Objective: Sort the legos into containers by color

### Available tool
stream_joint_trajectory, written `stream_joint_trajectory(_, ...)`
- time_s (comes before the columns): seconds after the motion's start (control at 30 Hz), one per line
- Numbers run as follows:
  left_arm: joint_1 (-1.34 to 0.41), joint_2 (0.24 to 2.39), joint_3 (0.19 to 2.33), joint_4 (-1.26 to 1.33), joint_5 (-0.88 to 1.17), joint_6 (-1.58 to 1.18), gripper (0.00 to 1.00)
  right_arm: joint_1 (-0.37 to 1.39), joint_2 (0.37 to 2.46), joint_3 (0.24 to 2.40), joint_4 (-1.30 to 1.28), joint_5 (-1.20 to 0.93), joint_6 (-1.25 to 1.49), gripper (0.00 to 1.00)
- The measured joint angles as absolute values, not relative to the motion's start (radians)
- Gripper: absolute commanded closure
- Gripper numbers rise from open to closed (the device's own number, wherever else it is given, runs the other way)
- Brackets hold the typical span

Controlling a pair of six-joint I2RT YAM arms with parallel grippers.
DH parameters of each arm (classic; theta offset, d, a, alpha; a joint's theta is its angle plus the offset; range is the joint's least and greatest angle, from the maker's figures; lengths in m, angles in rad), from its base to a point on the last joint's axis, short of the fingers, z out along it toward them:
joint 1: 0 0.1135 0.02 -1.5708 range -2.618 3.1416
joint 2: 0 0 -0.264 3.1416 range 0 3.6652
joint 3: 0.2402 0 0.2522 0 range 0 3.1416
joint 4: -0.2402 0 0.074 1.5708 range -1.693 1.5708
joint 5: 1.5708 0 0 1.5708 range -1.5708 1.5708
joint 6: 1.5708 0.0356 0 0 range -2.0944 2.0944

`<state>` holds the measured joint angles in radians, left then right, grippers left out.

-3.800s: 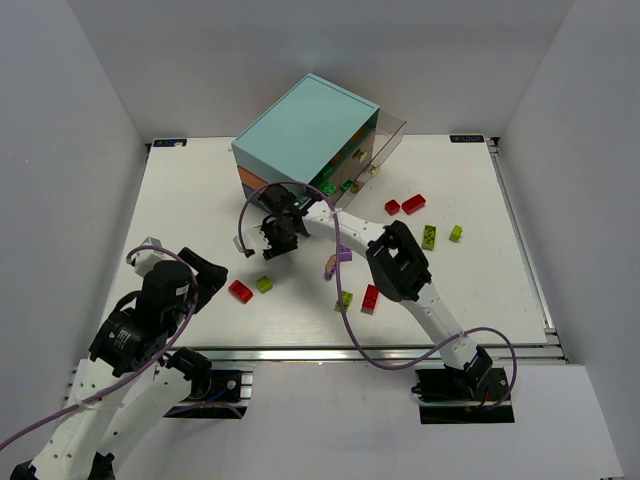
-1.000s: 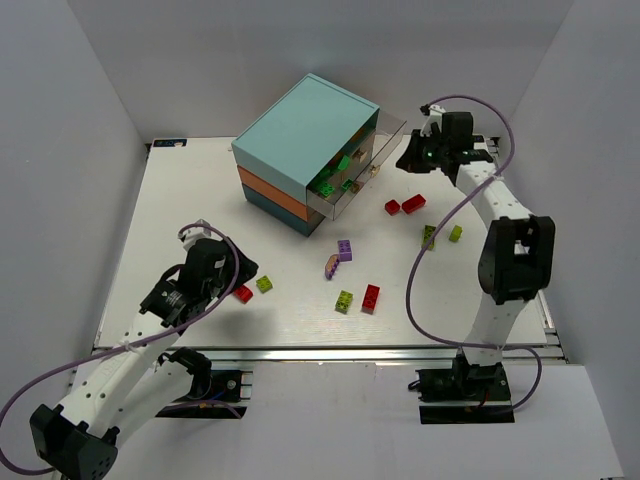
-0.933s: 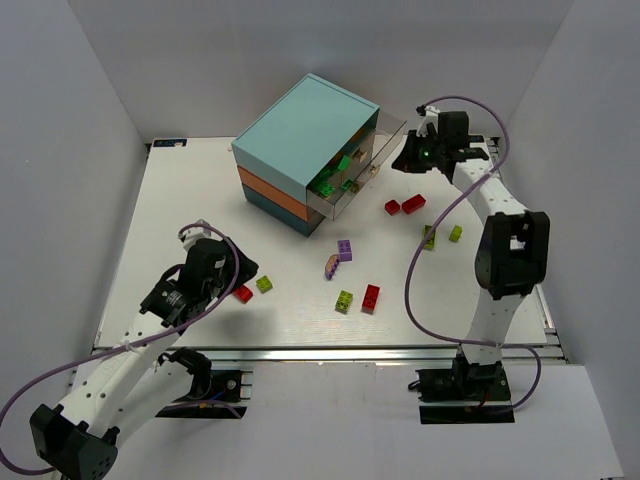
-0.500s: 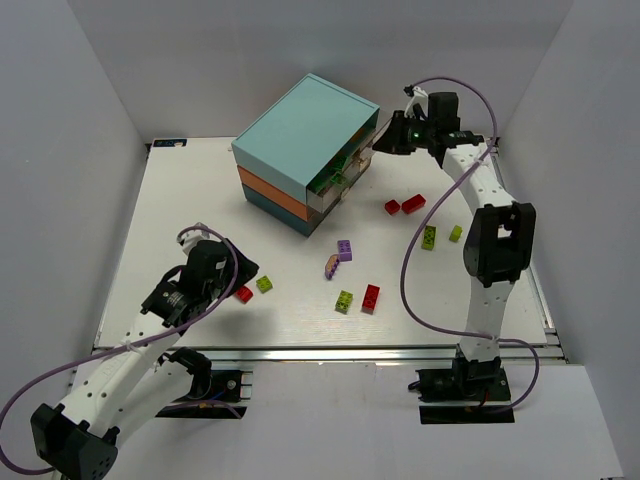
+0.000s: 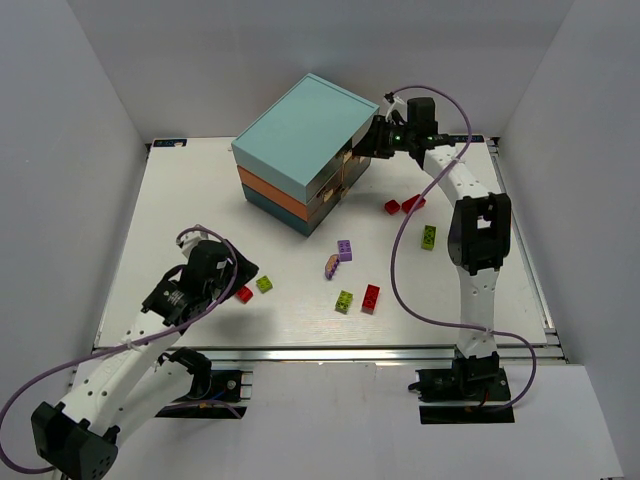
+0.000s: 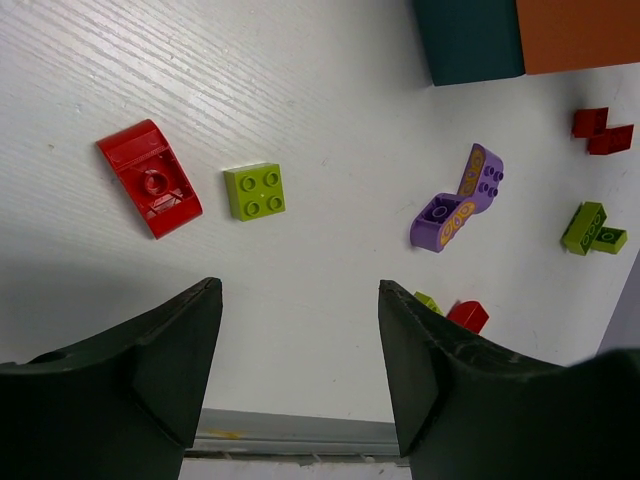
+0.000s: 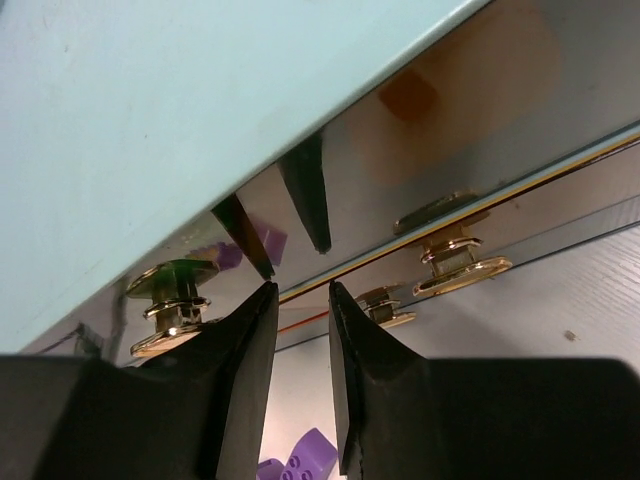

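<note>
Touching drawer front (image 7: 450,130), right gripper (image 7: 298,295) slightly parted; left gripper (image 6: 300,300) spread.

place: robot lab test cell | evidence: plain white walls (image 5: 80,120), white table (image 5: 200,200), aluminium rail (image 5: 320,353)

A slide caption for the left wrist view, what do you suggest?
Open left end effector near a red lego and a lime lego.
</note>
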<state>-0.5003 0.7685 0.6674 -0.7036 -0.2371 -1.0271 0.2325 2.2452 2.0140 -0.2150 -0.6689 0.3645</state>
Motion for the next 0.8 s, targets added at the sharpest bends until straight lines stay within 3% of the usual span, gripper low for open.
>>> stream_joint_trajectory(0.2,-0.501,0.754,0.667,-0.704,-0.244,-1.05,0.29,0.229,2.246,2.006,-0.191,-0.683,0.384,0.65)
stream_joint_trajectory(0.33,-0.501,0.746,0.667,-0.703,-0.244,-1.06,0.35,0.228,2.2,1.901,-0.144,-0.659,0.345,0.48)
stream_joint_trajectory(0.5,-0.501,0.737,0.667,-0.702,-0.243,-1.067,0.34,0.222,2.181,1.856,-0.14,-0.65,0.272,0.37)
stream_joint_trajectory(0.8,-0.501,0.743,0.667,-0.703,-0.243,-1.071,0.31,0.191,2.218,1.945,-0.161,-0.627,0.203,0.36)
